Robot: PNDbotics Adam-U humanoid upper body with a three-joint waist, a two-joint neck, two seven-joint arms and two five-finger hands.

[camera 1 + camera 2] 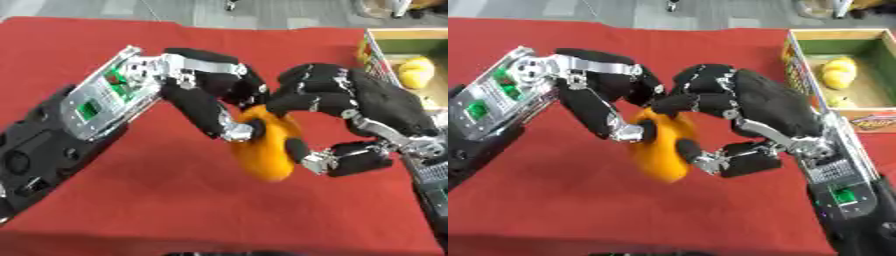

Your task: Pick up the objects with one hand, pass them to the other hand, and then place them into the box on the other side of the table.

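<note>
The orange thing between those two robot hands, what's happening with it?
The rounded orange object is held above the red tablecloth with both hands on it. The left hand and the right hand each have fingers curled round it, so this looks like the handover between hands. The open cardboard box at the table's right edge already holds a yellow object.

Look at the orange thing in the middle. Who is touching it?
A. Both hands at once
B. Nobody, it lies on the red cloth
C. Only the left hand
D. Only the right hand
A. The left hand and the right hand both have fingers curled round the orange object, which is held up above the red tablecloth.
</note>
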